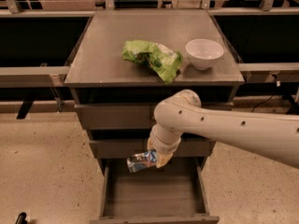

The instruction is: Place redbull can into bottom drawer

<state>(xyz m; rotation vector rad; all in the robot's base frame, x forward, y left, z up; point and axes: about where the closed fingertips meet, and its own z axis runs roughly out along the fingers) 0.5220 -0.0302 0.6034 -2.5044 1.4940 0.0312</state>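
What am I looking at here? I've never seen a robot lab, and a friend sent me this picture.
The thick white tube coming in from the right is a robot arm. Its mobile base is out of view. At the arm's end is the gripper, a two-finger clamp. It is shut on a redbull can, held sideways in the air above the open bottom drawer of a grey cabinet. There is only one view, looking down at the cabinet from the front. Where the camera is mounted isn't known. On the cabinet top lie a crumpled green snack bag and, to its right, a white bowl.
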